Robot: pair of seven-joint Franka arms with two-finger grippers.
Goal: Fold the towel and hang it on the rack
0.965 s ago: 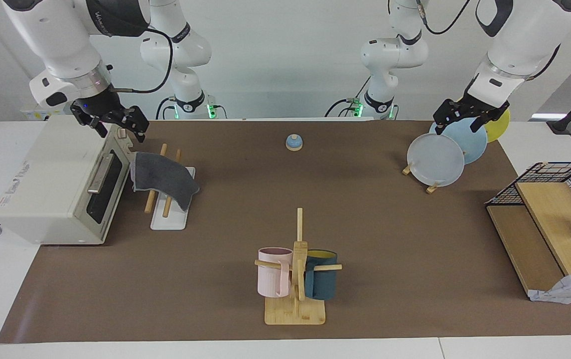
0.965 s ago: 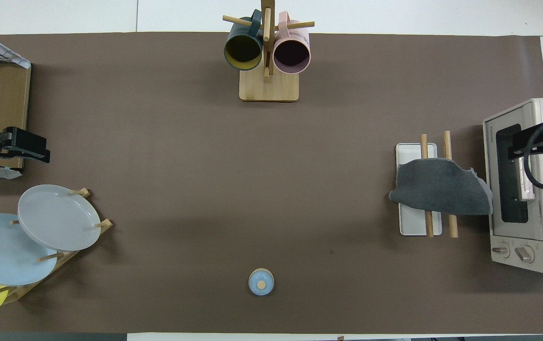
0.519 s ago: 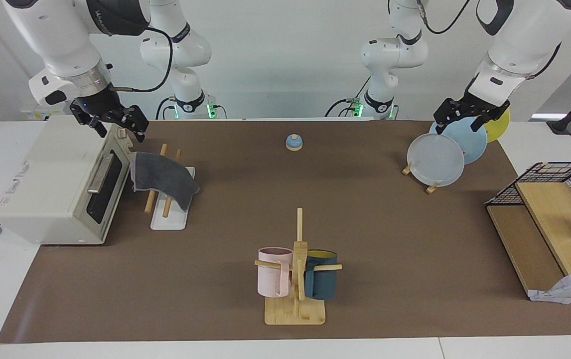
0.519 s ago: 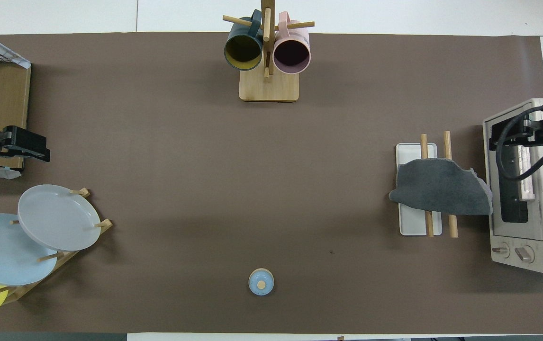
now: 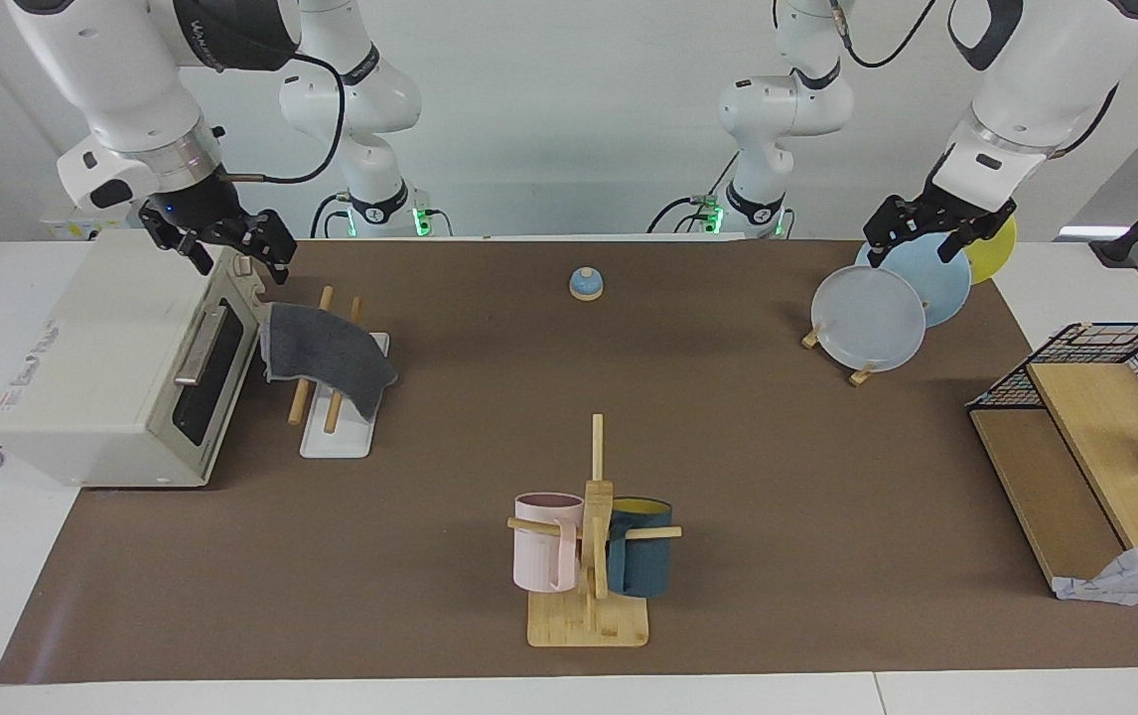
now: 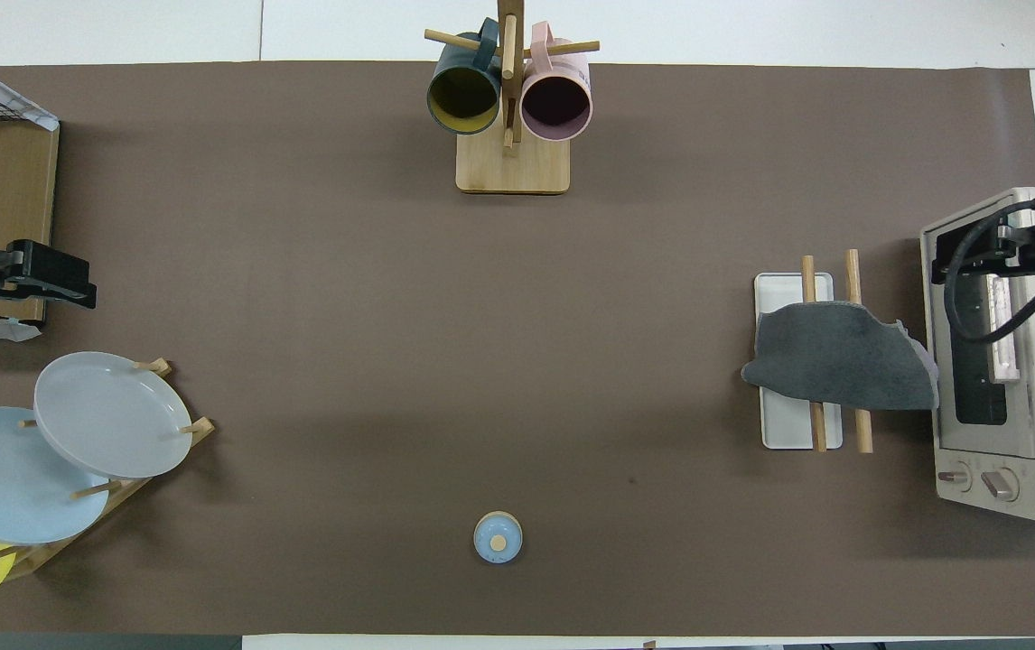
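The towel (image 5: 326, 353) (image 6: 843, 366) hangs grey face up, draped across the two wooden rods of the rack (image 5: 336, 437) (image 6: 784, 429). One corner droops over the white base, and an edge lies against the toaster oven's front. My right gripper (image 5: 242, 260) (image 6: 978, 257) hovers open and holding nothing over the top front edge of the toaster oven, beside the towel and apart from it. My left gripper (image 5: 912, 253) (image 6: 84, 283) waits open beside the plate stand at the left arm's end of the table.
A toaster oven (image 5: 122, 367) stands beside the rack. A mug tree (image 5: 589, 556) with two mugs stands farthest from the robots. A plate stand (image 5: 872, 318) holds three plates. A small blue knob (image 5: 585, 285) lies near the robots. A wire-and-wood shelf (image 5: 1095, 427) carries crumpled paper (image 5: 1135, 581).
My right gripper has barely moved over the toaster oven. The towel, the rack and the left gripper have stayed put.
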